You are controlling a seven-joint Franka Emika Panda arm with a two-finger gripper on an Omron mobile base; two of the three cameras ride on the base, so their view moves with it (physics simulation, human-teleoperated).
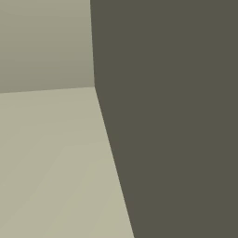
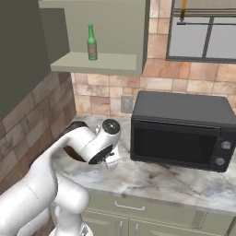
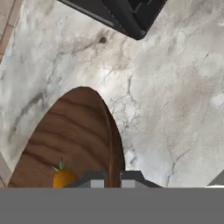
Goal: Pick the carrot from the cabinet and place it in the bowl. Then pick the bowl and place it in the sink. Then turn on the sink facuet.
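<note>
The dark brown wooden bowl sits on the marble counter and takes up the lower left of the hand view. The small orange carrot with its green tip lies inside it. My gripper is shut on the bowl's rim, one fingertip inside the bowl and the other outside. In the right base view the gripper points down at the counter, and the arm hides most of the bowl. The sink and its faucet are out of view.
A black microwave stands on the counter just right of the hand; its corner appears in the hand view. An open cabinet shelf above holds a green bottle. A dark cabinet panel blocks the left base view.
</note>
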